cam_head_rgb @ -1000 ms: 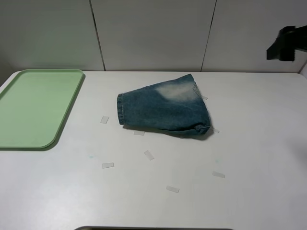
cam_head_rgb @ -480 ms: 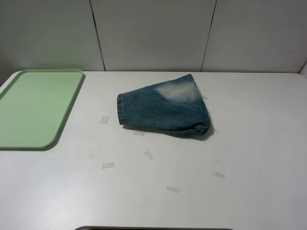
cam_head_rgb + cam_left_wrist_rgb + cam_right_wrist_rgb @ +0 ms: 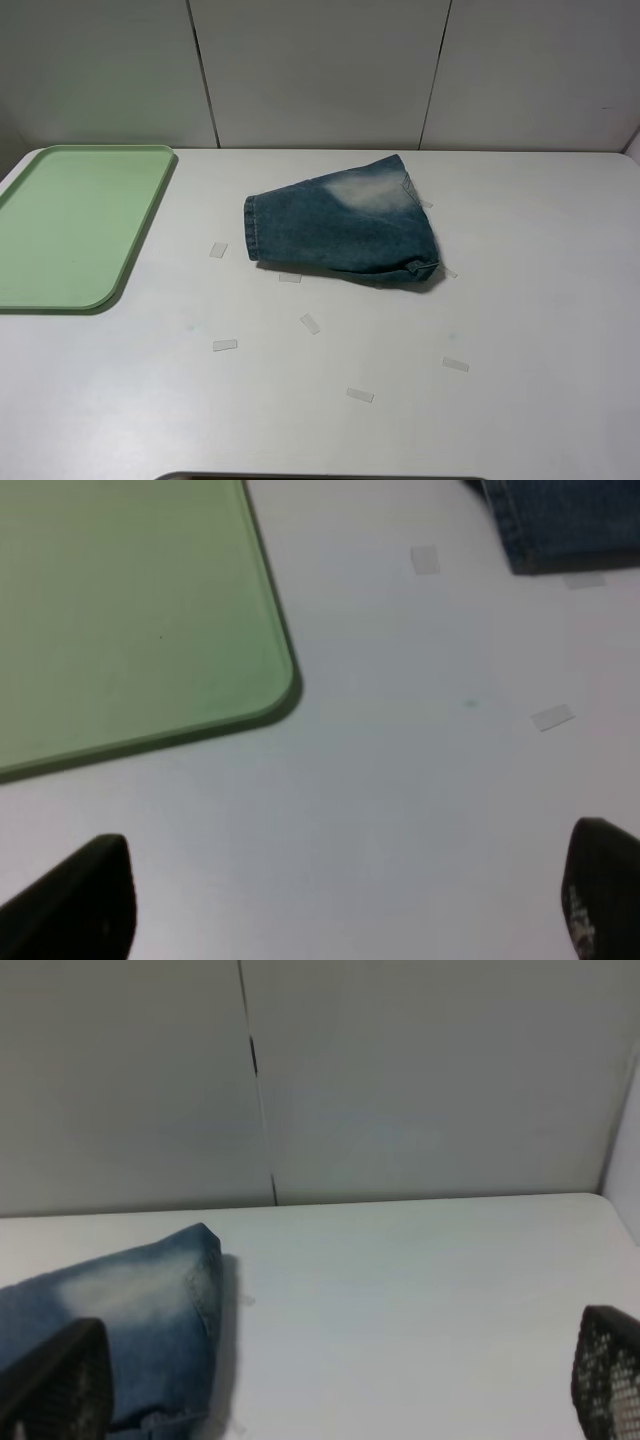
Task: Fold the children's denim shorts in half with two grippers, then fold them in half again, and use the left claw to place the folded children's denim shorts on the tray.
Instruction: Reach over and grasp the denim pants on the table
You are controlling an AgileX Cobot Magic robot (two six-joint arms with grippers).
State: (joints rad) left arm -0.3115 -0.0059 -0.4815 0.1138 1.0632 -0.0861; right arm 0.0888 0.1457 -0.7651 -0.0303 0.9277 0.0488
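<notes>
The children's denim shorts (image 3: 340, 235) lie folded in a blue bundle at the middle of the white table, with a pale faded patch on top. The pale green tray (image 3: 70, 225) sits bare at the far left. Neither arm shows in the exterior high view. In the left wrist view my left gripper (image 3: 340, 905) is open over bare table, with the tray's corner (image 3: 270, 695) and an edge of the shorts (image 3: 560, 520) ahead of it. My right gripper (image 3: 330, 1380) is open too, with nothing between its fingers; the shorts (image 3: 130, 1310) lie beside one fingertip.
Several small clear tape strips (image 3: 310, 323) dot the table around the shorts. A grey panelled wall (image 3: 320, 70) stands behind the table's back edge. A dark object (image 3: 320, 476) peeks in at the front edge.
A black part of the right arm at the exterior view's upper right a second ago has gone out of frame. The shorts and tray have not moved.
</notes>
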